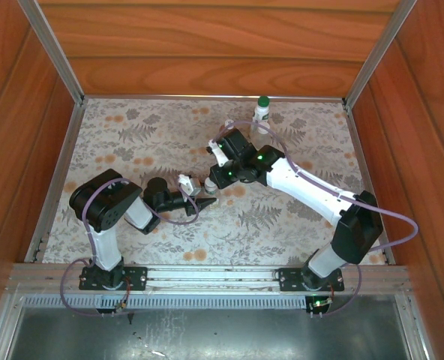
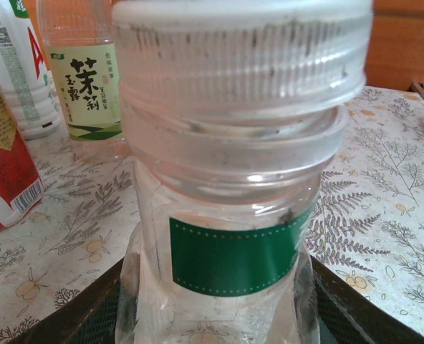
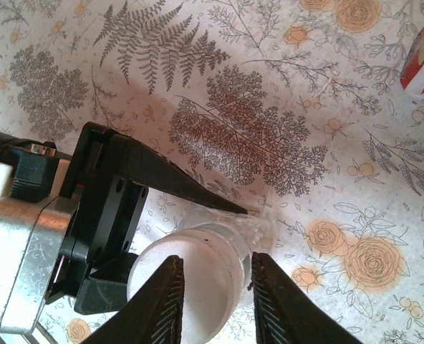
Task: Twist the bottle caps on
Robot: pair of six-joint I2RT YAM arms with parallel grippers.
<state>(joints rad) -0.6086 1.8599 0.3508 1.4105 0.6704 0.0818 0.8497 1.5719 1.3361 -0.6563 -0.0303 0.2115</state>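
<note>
Judging progress from my console, I'd put us partway through. In the top view one white bottle (image 1: 262,111) stands at the far edge of the table with its dark green cap (image 1: 263,100) on, so that one looks finished.

The clear bottle (image 2: 219,208) stands upright in the middle of the table. The left gripper (image 1: 203,196) is clamped around its lower body and steadies it. The right gripper (image 3: 215,266) comes down from above, with its two ribbed fingers part open just above the white cap (image 2: 241,50). That cap sits on the neck, but a band of bare neck shows between its skirt and the collar ring. I judge it is started and not fully tightened.

Three more bottles stand behind it in the left wrist view: a tea bottle (image 2: 87,79), a white one with a red letter (image 2: 15,64) and a red-labelled one (image 2: 1,172). Their tops are cropped, so I cannot tell whether they are capped (one may be the green-capped bottle again).

The cap is milky, slightly grubby plastic with fine vertical ribs that should give the fingers purchase. The bottle is thin, glossy and transparent, with a smooth green label (image 2: 233,254) wrapped round it, and it looks likely to flex if squeezed hard. The tablecloth (image 3: 269,129) is matte and printed with grey ferns and orange roses.
</note>
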